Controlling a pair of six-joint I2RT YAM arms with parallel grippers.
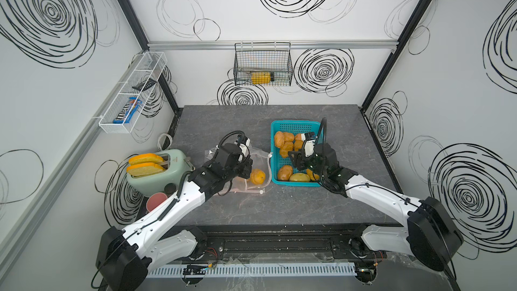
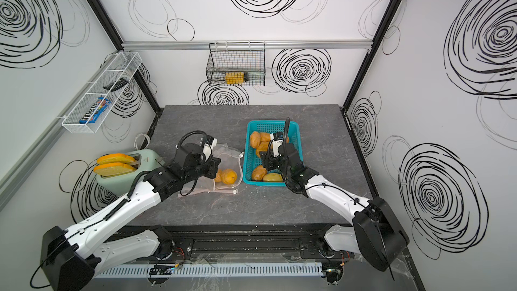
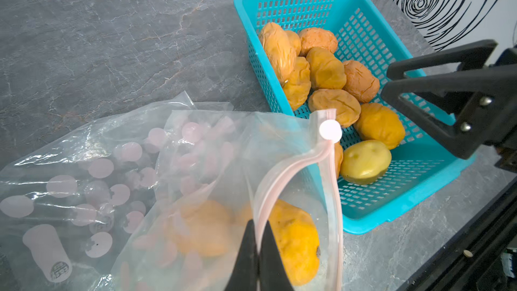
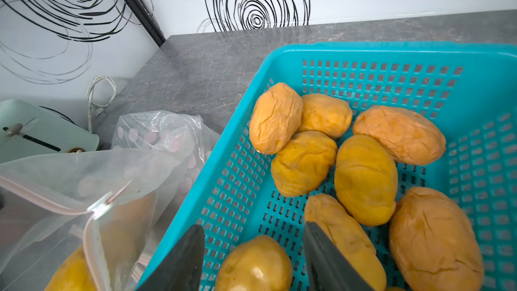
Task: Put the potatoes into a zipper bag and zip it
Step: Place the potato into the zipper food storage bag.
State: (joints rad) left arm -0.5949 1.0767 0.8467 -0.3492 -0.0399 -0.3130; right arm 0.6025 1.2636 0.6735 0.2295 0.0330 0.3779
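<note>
A clear zipper bag with a pink zip strip and a white slider lies left of the teal basket. My left gripper is shut on the bag's rim and holds its mouth up. Two orange potatoes lie inside the bag. Several more potatoes are in the basket, among them a paler yellow one. My right gripper hangs open just above that pale potato, with nothing between its fingers.
A mint toaster with two toast slices stands at the table's left edge, and a red cup is in front of it. A second crumpled bag with pink dots lies beside the zipper bag. Wire racks hang on the left wall and back wall.
</note>
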